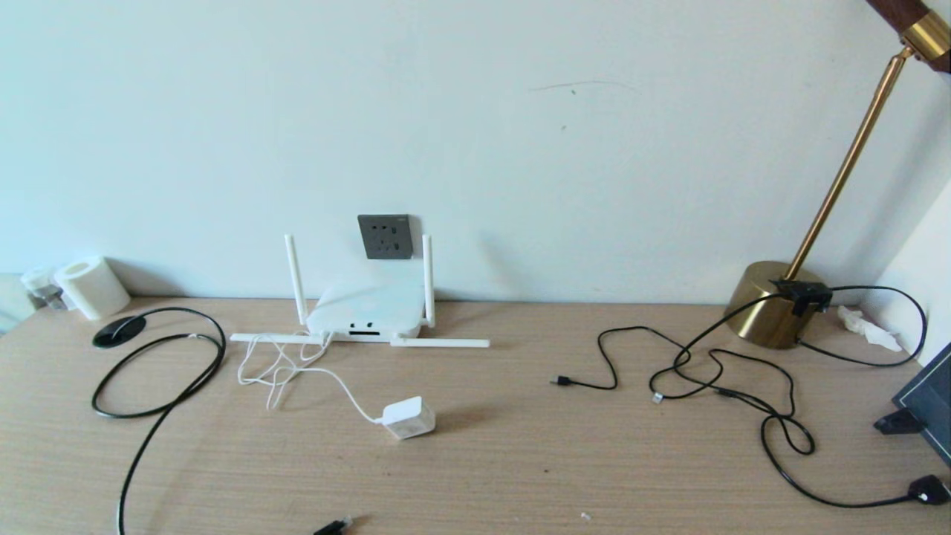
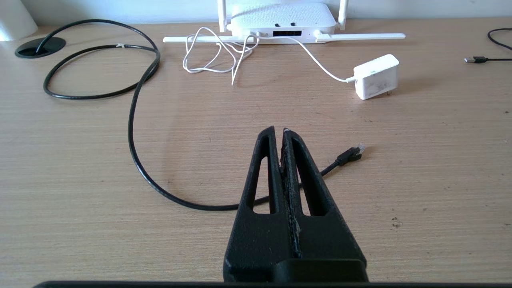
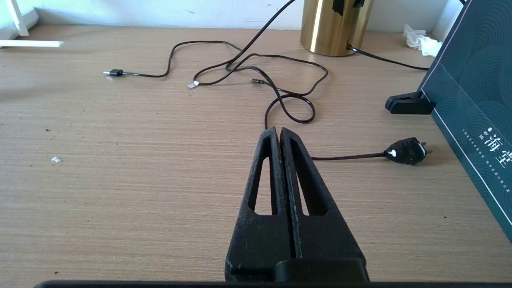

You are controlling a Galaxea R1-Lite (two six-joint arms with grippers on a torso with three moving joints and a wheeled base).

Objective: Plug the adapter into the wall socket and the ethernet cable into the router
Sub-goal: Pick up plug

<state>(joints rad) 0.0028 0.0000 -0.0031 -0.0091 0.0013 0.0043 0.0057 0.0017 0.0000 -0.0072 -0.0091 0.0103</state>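
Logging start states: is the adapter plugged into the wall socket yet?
Not plugged in. The adapter lies on the table, well clear of the wall socket.

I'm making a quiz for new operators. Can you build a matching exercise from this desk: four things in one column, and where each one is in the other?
Things:
1. adapter
2. socket
3. router
4. ethernet plug

Places:
A. on the wall, above the desk
B. at the back of the desk, against the wall
C. lying loose at the desk's near edge
D. lying unplugged in front of the router, on a white cord

Pairs: 1-D, 2-A, 3-B, 4-C
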